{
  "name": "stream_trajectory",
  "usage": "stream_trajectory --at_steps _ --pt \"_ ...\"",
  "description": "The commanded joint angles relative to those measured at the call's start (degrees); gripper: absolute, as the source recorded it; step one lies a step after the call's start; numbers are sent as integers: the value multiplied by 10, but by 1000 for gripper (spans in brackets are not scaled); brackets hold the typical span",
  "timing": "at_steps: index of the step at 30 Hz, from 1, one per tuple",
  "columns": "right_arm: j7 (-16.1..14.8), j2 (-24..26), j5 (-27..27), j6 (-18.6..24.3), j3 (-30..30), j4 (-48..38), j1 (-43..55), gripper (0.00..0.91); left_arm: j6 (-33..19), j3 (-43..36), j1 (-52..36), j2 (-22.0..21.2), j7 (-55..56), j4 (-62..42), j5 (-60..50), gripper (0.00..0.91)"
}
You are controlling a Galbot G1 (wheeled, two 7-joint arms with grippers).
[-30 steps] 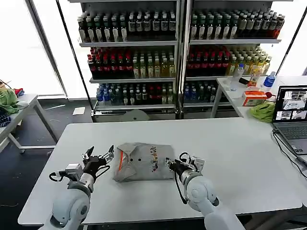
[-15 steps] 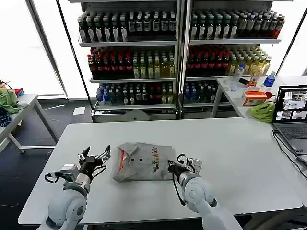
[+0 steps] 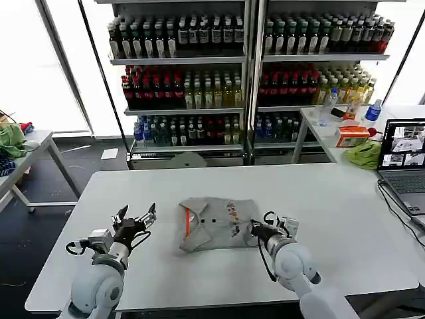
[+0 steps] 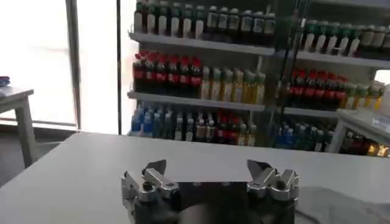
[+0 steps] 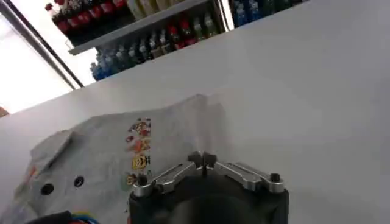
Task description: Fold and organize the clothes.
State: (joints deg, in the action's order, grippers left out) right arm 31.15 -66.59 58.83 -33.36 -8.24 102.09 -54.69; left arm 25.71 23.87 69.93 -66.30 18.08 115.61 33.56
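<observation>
Folded grey shirt now farther right, rumpled.

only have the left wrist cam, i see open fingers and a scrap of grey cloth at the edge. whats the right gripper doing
Observer: The right gripper is shut, pinching the near right edge of the grey shirt bundle.
Operator: is the bundle actually folded
Observer: Roughly. It lies in a compact rectangle on the table, with an orange collar lining showing at its left end and a multicolour print towards the right.
Operator: how close is my gripper to it
Observer: The left gripper hovers to the left of the bundle, with bare tabletop between them. It is not touching the cloth.
</observation>
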Motion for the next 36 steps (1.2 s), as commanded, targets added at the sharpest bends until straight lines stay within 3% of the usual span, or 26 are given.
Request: stream_trajectory --at_steps 1,9,13,19,27,36 --pt "-12 37 -9 0 -33 -5 -5 907 0 -3 3 -4 0 1 -1 907" --pt "-40 48 -71 1 -62 68 -40 907 0 -4 12 -9 1 3 2 907" --pt "-49 76 -55 0 -79 151 -74 907 0 -3 19 -8 0 6 2 907" --pt "-62 71 -51 -1 -33 207 -119 907 3 -11 18 -19 0 11 0 907" --pt "-26 85 33 -2 -22 179 -110 907 2 2 34 -19 0 14 -1 907" --pt "-24 71 45 -2 -17 115 -90 907 2 1 41 -25 0 16 -5 907"
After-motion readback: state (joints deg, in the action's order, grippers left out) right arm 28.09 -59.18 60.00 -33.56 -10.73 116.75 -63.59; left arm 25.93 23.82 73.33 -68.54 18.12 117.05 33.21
